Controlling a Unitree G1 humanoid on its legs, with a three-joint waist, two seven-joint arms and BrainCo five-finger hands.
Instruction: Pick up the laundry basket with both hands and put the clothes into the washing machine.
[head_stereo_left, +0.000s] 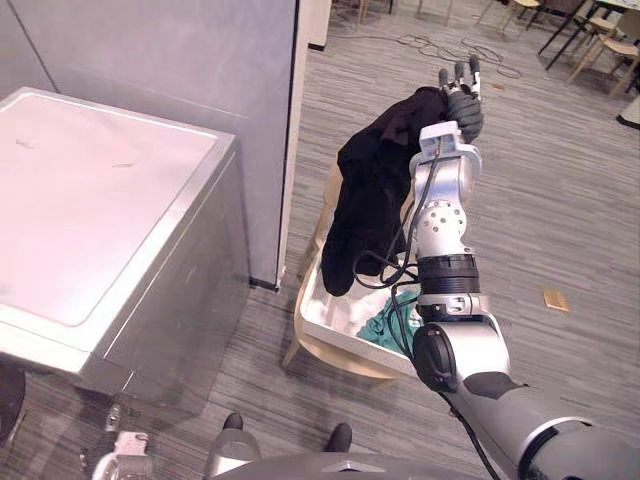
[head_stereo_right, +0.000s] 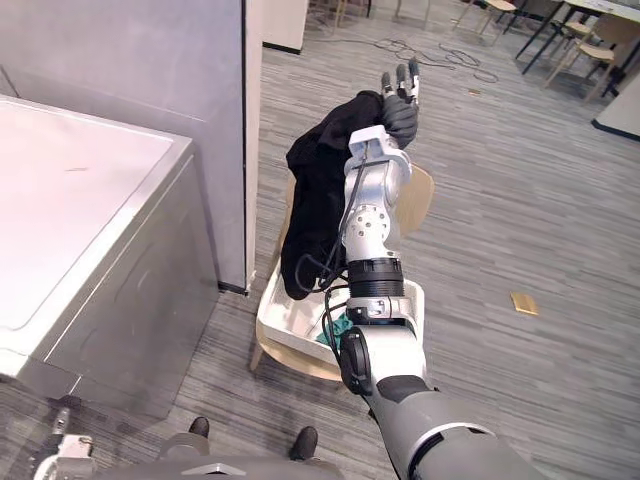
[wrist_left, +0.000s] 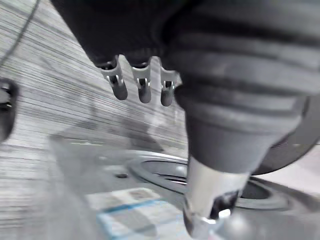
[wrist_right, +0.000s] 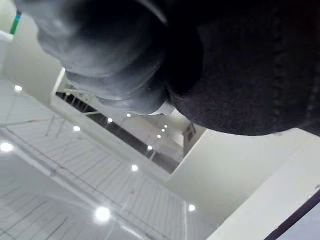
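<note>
My right hand (head_stereo_left: 462, 105) is raised high over the white laundry basket (head_stereo_left: 322, 312), its fingers (head_stereo_right: 400, 78) straight and pointing up. A black garment (head_stereo_left: 375, 185) hangs from the palm side of that hand and drapes down to the basket's near rim. A teal cloth (head_stereo_left: 385, 325) lies in the basket, which rests on a light wooden chair (head_stereo_left: 335, 355). The washing machine (head_stereo_left: 90, 200) stands to the left with its front door open. My left hand (wrist_left: 142, 82) hangs low beside the machine, fingers relaxed, holding nothing.
A grey partition wall (head_stereo_left: 200, 60) stands behind the machine, close to the chair. Loose cables (head_stereo_left: 450, 45) lie on the far floor, with chairs and tables (head_stereo_left: 600, 40) at the far right. A small brown tile (head_stereo_left: 555, 299) lies on the floor to the right.
</note>
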